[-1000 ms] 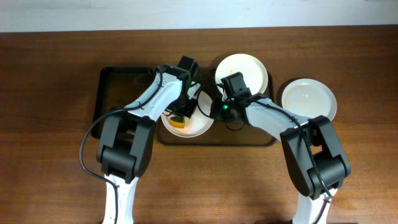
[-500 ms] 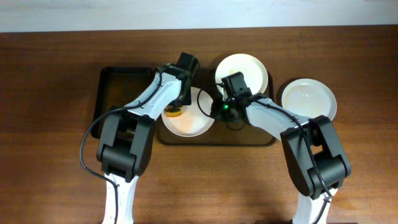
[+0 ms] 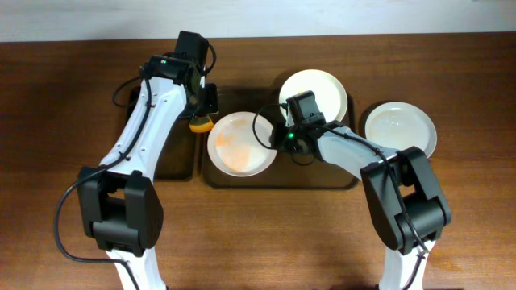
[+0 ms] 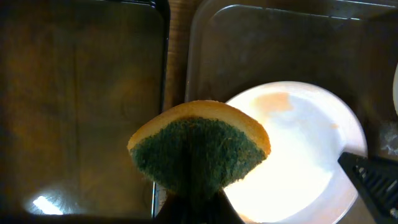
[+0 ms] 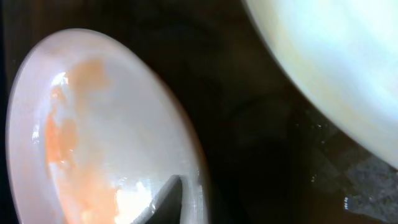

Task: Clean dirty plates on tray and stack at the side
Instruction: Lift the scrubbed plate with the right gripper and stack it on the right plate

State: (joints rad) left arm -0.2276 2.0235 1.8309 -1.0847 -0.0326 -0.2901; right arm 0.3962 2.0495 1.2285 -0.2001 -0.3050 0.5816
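A white plate (image 3: pixel 239 143) smeared orange sits on the brown tray (image 3: pixel 322 179); it also shows in the left wrist view (image 4: pixel 298 143) and the right wrist view (image 5: pixel 93 124). My right gripper (image 3: pixel 276 137) is closing on its right rim, one finger (image 5: pixel 163 199) lying inside the rim. A second white plate (image 3: pixel 314 84) rests at the tray's back (image 5: pixel 336 68). A third plate (image 3: pixel 401 129) lies on the table to the right. My left gripper (image 3: pixel 203 113) is shut on a yellow-and-green sponge (image 4: pixel 199 149), held above the gap between the black tray and the brown tray.
A smaller black tray (image 3: pixel 141 113) lies left of the brown tray, seen in the left wrist view (image 4: pixel 81 106). Bare wooden table surrounds both trays. The right arm stretches across the brown tray's middle.
My left gripper has lifted the sponge off the smeared plate and swung it left and back over the tray edges. The right gripper stays on the plate's rim.
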